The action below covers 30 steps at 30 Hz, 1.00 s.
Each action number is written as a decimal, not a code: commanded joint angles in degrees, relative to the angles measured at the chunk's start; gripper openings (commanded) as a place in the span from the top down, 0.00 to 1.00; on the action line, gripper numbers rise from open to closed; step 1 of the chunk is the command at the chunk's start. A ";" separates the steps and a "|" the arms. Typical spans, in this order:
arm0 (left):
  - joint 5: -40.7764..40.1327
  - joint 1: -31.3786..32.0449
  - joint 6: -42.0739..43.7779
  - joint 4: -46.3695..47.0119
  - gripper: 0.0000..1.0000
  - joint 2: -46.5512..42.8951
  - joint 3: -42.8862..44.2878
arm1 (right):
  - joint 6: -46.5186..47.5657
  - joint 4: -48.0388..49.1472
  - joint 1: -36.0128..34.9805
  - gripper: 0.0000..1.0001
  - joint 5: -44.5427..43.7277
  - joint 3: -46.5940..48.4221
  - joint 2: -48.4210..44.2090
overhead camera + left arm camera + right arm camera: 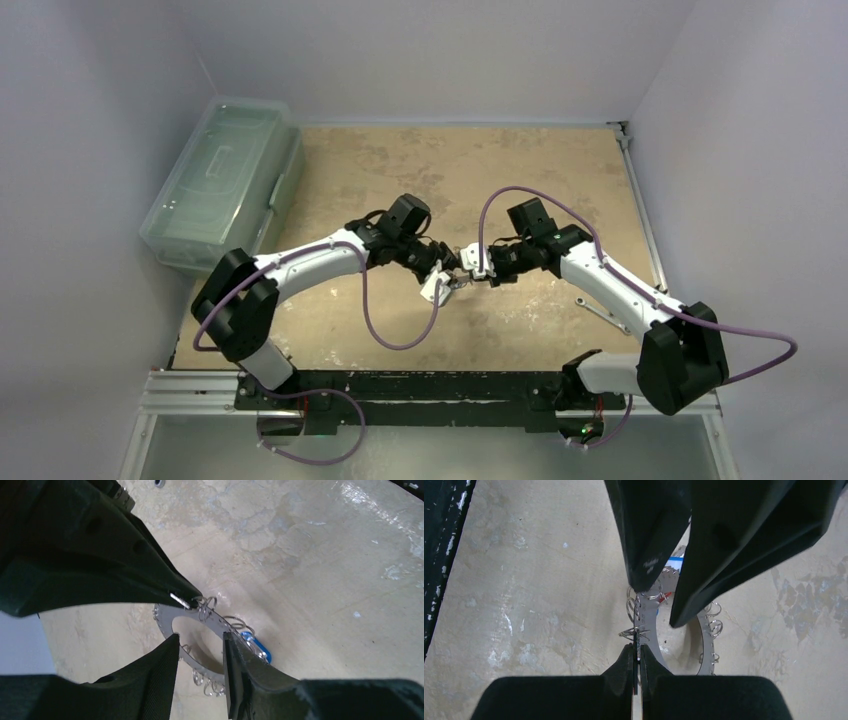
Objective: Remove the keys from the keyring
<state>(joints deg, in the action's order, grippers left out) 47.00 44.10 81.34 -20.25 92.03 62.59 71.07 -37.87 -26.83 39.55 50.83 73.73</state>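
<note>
Your right gripper [638, 650] pinches the keyring [210, 621], steadying it. Your left gripper [200, 637], spread, straddles its rim beside a blue key [258, 649].

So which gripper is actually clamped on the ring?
The right gripper: fingers pinched shut on the keyring rim. The left gripper has its fingers apart, a clear gap between them.

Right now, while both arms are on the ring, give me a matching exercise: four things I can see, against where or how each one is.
Things:
1. right gripper
2. left gripper
3. blue key
4. plastic box

Places or states:
A. far left of the table
B. fingers apart, straddling the ring
C. pinched shut on the ring's edge
D. at the ring's rim, beside the left gripper

Pairs: 1-C, 2-B, 3-D, 4-A
</note>
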 commanded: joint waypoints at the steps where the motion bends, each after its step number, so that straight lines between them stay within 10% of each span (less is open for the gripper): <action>1: 2.74 1.42 -1.46 6.38 0.66 2.69 3.61 | 1.85 2.28 -0.65 1.00 0.66 0.58 -0.72; 30: 4.49 1.69 10.15 -8.60 0.66 9.44 8.78 | 3.02 -0.45 -0.94 1.00 0.44 1.60 -0.16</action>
<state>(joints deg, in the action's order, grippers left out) 48.23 45.52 89.82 -26.57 101.30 69.34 73.10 -38.37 -27.44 38.61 50.83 73.84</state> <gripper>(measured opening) 0.345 0.024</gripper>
